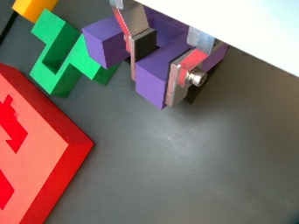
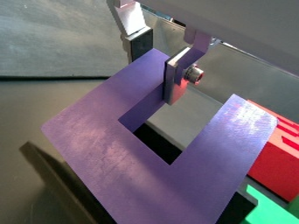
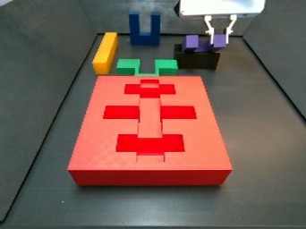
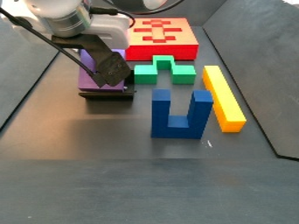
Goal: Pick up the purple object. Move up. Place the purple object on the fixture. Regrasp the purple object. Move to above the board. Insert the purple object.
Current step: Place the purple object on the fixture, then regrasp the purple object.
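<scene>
Gripper (image 3: pixel 216 38) is at the far right corner of the workspace, over the fixture (image 3: pixel 199 61), pointing down; in one side view its fingers straddle one prong of the purple object (image 3: pixel 196 42); in a wrist view the silver finger plates (image 1: pixel 184 73) lie flat against opposite faces of that prong, so the jaws are clamped on the block, not released; same prong is seen between the plates in a wrist view at (image 2: pixel 179 74), with the U-shaped purple face (image 2: pixel 128 131) filling most of the frame and the slot between the prongs dark

Purple object sits on top of the fixture, prongs pointing up in a side view; fixture stands on the dark floor, black, just beside the green notched block (image 3: pixel 149 66); in a side view the purple block (image 4: pixel 91 77) shows above the black base (image 4: pixel 107 94), partly hidden by the gripper (image 4: pixel 108 68)

Board (image 3: pixel 149 125) lies in the middle of the floor, red, recesses in its top all open; green block touches or nearly touches its far edge; yellow bar (image 3: pixel 106 52) lies at the far left, blue U-shaped block (image 3: pixel 145 29) stands upright behind it, well apart from the gripper
</scene>
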Tool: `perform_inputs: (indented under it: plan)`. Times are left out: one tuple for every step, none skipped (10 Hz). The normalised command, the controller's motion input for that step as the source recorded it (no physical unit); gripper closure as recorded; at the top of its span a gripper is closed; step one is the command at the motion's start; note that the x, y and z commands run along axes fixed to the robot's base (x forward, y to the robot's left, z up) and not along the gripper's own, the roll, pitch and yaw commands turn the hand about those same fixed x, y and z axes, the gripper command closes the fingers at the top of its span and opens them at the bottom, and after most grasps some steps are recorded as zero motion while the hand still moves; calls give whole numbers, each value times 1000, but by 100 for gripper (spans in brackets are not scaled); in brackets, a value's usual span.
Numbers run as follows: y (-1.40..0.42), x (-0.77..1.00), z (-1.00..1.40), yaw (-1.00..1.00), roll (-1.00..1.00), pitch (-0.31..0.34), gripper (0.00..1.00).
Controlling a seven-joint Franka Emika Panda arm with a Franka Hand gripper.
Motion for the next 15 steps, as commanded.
perform_inputs:
  plan:
    - [83,-94,-120,-6,0,0,100]
    - [54,-211,-120,0,-14,0,100]
    - [0,-283,-40,0,0,0,100]
    - [0,-243,-17,0,0,0,100]
    - [0,-23,0,0,0,0,100]
    - [0,0,0,0,31,17,100]
    - [0,0,0,0,0,0,100]
    - [0,0,0,0,0,0,0]
    - [-31,0,0,17,174,0,0]
    - [-97,0,0,43,380,0,0]
    - [-74,3,0,49,506,0,0]
    - [-54,0,14,80,583,0,0]
    - [-71,0,40,117,657,0,0]
    - [-6,31,66,120,657,14,0]
    - [-26,0,194,134,743,0,0]
